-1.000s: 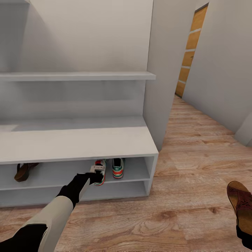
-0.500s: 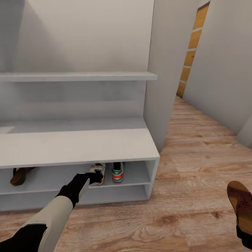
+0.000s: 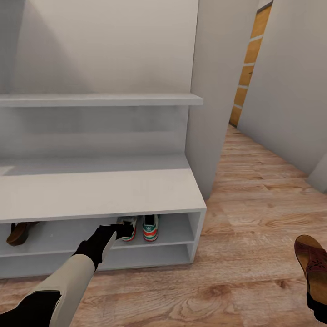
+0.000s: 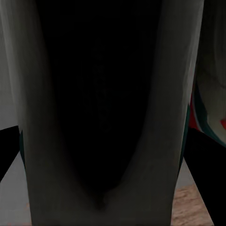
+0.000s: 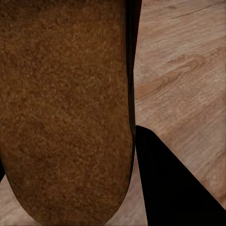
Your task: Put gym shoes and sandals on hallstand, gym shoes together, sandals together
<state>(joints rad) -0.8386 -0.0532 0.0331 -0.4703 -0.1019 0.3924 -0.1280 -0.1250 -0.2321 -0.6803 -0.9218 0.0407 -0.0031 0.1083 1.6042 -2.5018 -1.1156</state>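
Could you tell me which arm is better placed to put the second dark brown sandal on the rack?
Right. Its gripper already holds the dark brown leather sandal above the wood-plank floor, while the left gripper is at a cream-white sneaker in the pale grey rack.

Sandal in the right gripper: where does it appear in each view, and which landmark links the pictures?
Head view: sandal at the lower right edge, above the floor.
Right wrist view: sandal up close, floor beside it.
Left wrist view: a gym shoe up close, floor behind.
Shared landmark: the wood floor.
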